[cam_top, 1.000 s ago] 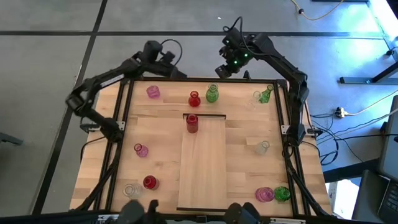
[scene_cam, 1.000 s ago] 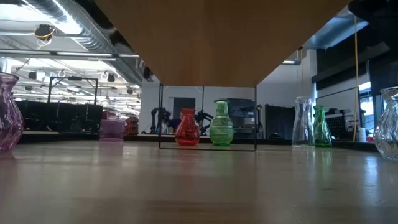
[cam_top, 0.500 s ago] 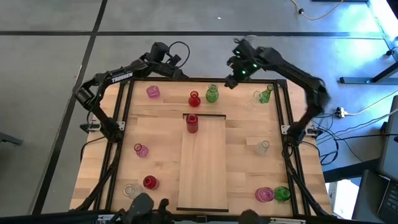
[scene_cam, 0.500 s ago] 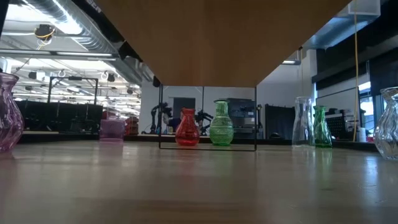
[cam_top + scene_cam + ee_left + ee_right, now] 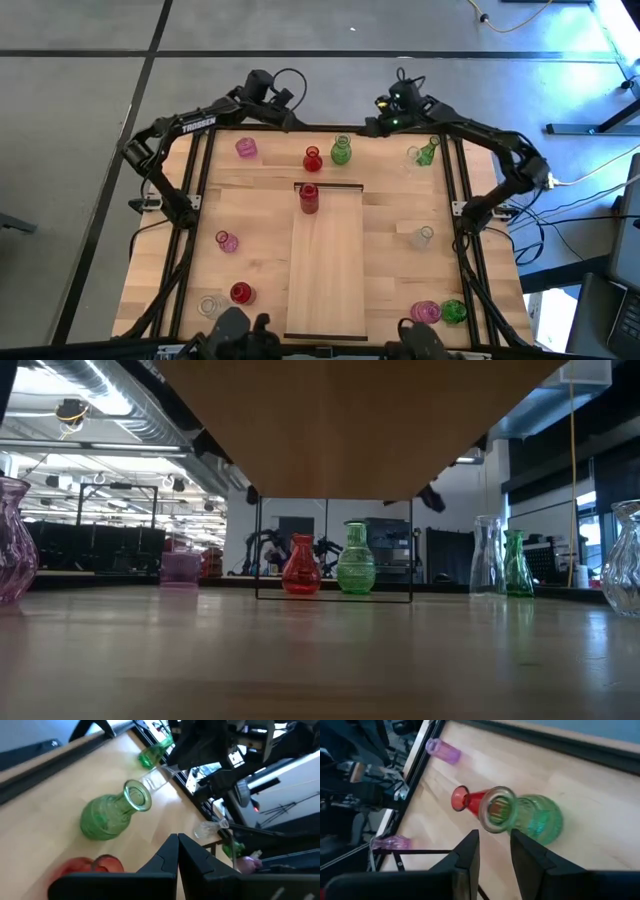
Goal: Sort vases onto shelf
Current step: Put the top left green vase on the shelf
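The shelf (image 5: 326, 262), a pale board, lies along the table's middle with one red vase (image 5: 308, 197) upright at its far end. Just beyond it a red vase (image 5: 312, 158) and a green vase (image 5: 341, 151) stand on the tabletop. My left gripper (image 5: 296, 121) is shut and hangs above the far edge, left of these two vases (image 5: 112, 812). My right gripper (image 5: 371, 125) is open and hovers right of the green vase (image 5: 525, 817), slanting down at it. Nothing is between its fingers (image 5: 470, 851).
Other vases stand about the tabletop: pink (image 5: 246, 148) far left, green (image 5: 427, 152) and clear (image 5: 411, 158) far right, pink (image 5: 227, 241) and clear (image 5: 422, 237) at mid-depth. Red (image 5: 241, 293), clear (image 5: 210, 305), pink (image 5: 425, 312) and green (image 5: 454, 311) stand near the front. A black frame (image 5: 462, 190) rims the table.
My right gripper has dropped from high over the far edge and swung toward the green vase, tipping and rolling as the arm's elbow folded out to the right. My left gripper has sunk a little. No vase has moved.
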